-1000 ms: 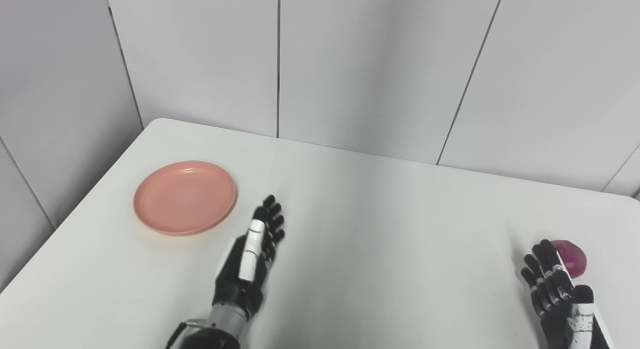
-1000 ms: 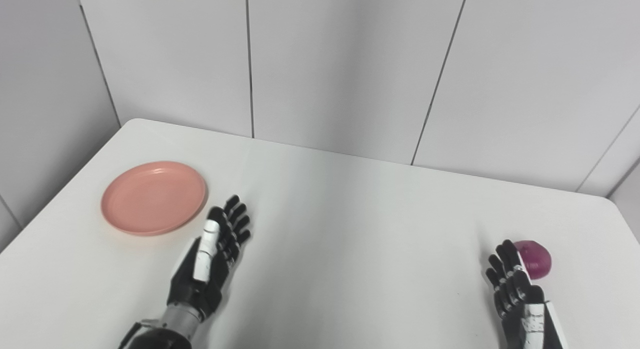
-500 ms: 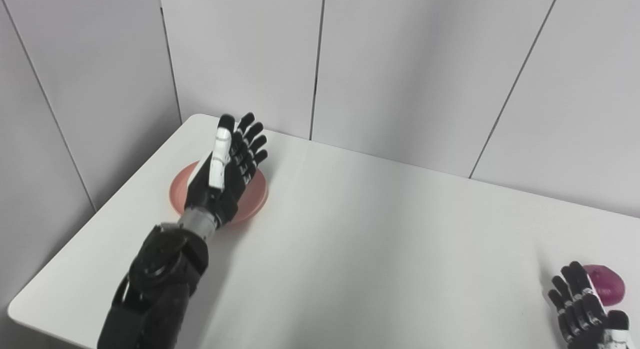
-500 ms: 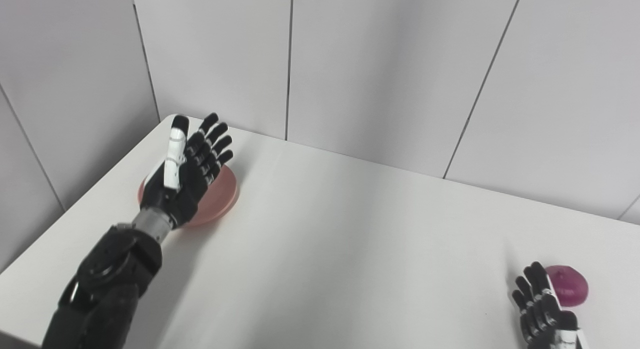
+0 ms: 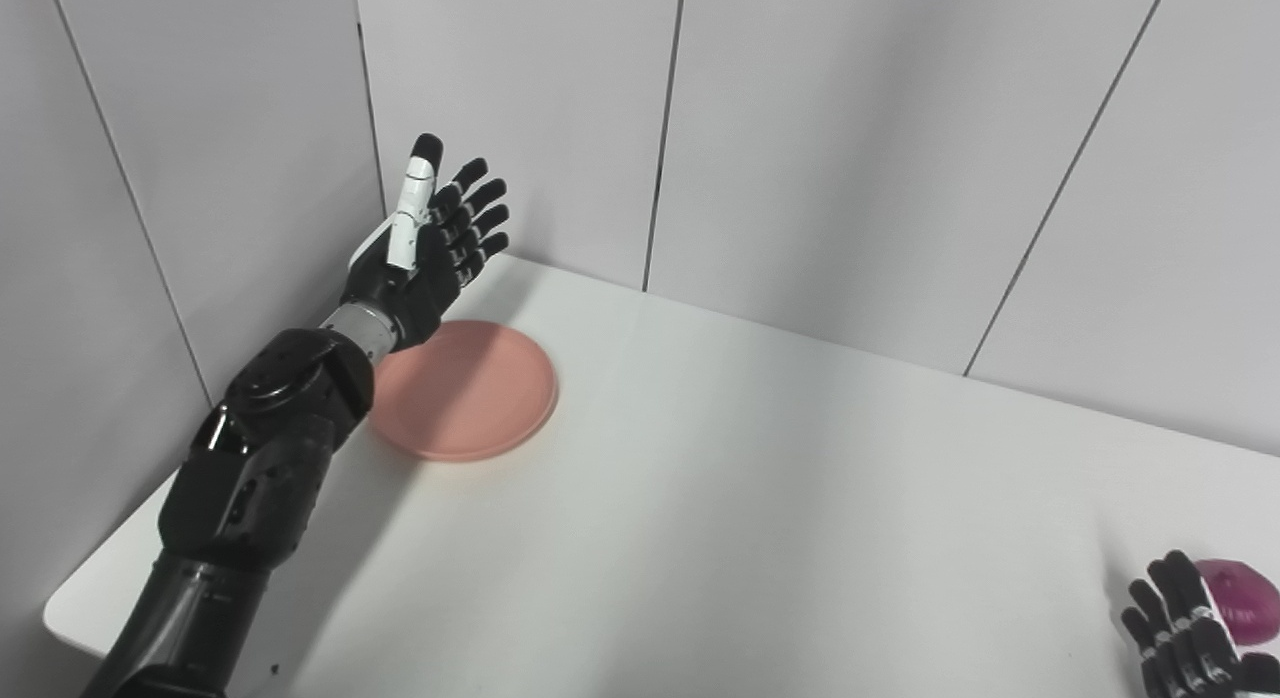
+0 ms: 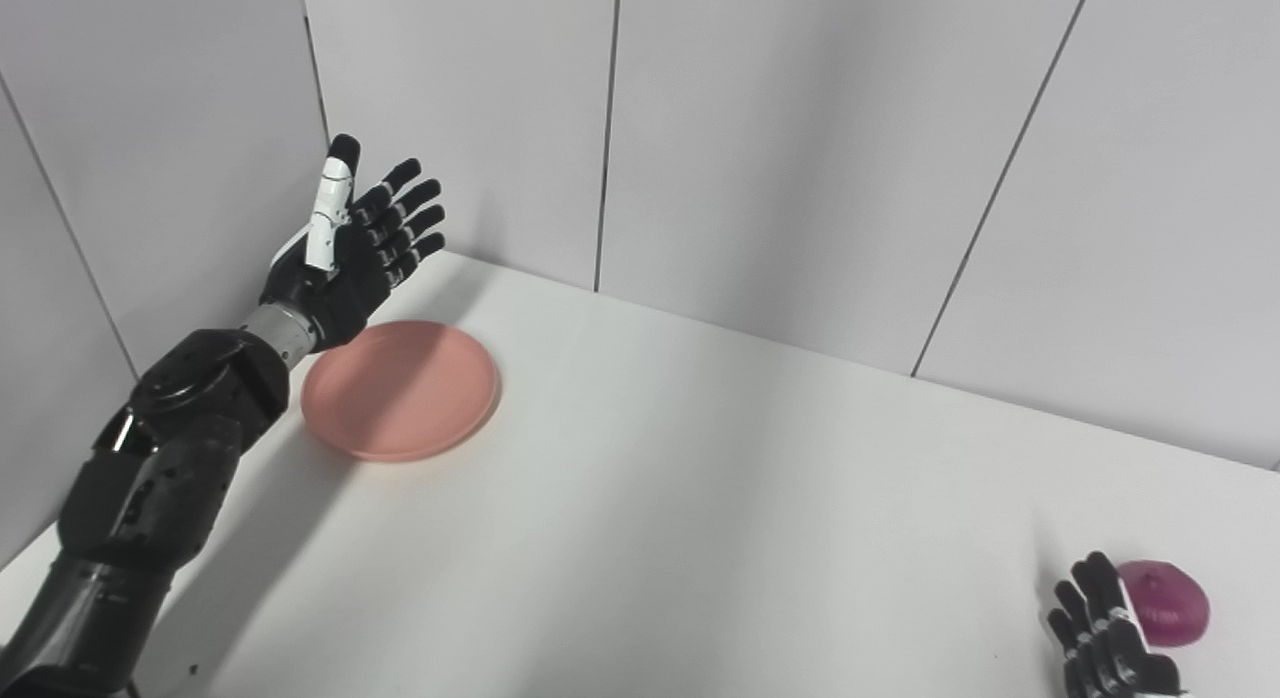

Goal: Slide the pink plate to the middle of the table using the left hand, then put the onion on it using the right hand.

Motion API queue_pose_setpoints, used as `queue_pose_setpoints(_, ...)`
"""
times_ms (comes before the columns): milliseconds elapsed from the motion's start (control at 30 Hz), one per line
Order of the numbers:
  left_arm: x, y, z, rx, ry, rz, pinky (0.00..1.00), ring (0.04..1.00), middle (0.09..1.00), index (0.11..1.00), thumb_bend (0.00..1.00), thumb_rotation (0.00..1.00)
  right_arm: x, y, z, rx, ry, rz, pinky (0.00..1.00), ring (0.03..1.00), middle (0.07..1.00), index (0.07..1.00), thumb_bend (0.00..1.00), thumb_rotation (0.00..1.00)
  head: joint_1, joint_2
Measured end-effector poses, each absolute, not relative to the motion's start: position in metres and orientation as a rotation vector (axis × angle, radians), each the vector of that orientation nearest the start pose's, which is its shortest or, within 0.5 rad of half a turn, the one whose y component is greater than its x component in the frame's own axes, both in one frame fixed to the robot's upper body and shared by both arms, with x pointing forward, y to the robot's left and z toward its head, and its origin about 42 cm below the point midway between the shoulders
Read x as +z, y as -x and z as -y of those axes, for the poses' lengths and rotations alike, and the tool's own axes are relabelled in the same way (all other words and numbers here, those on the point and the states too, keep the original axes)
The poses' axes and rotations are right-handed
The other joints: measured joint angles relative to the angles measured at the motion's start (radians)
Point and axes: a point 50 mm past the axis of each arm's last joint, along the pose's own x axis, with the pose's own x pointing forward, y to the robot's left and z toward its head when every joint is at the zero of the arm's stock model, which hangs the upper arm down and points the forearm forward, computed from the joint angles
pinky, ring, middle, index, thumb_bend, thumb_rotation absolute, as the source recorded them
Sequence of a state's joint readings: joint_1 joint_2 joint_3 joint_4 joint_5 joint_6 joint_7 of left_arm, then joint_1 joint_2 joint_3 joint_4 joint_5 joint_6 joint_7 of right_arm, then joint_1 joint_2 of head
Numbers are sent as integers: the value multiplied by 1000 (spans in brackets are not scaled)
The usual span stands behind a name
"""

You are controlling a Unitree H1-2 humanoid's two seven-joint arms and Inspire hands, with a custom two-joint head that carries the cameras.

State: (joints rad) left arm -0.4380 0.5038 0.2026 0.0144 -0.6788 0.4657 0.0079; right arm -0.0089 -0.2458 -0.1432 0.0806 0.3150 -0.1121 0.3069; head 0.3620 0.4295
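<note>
White table [image 5: 760, 498] takes up most of the shot, pretty bare. Left hand [image 5: 425, 248] is raised over the far left corner, fingers spread, holding nothing. Pink plate [image 5: 465, 390] sits flat just below it near the left edge, not touched. Right hand [image 6: 1105, 638] is down at the near right corner, fingers apart, empty, right beside the purple onion [image 6: 1165, 603]; can't tell if they touch.

No readable text, labels, brands, numbers or signs on any surface in either view.
</note>
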Motion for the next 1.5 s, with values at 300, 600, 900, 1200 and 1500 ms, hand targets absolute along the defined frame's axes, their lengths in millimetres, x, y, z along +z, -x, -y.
queue_pose_setpoints(300,257,-427,-437,87,188,27,986,944,917,982,887,915,104,-284,320,145,-51,91,1000,1000,1000,1000,850,1000,-6,-6)
queue_pose_setpoints(600,224,-444,-464,156,185,-3,954,957,916,979,898,914,104,-285,321,141,-52,91,1000,1000,1000,1000,847,1000,-3,-8)
queue_pose_setpoints(900,207,-444,-475,206,197,-28,945,923,911,996,877,938,104,-285,321,142,-52,91,1000,1000,1000,1000,860,1000,-9,5)
queue_pose_setpoints(1200,198,-441,-479,204,215,-28,944,927,902,995,878,915,105,-283,320,145,-50,96,1000,1000,1000,1000,896,1000,-11,20)
queue_pose_setpoints(1500,193,-432,-484,223,220,-27,925,909,904,999,862,922,106,-279,321,141,-43,101,1000,1000,999,1000,918,985,-14,38)
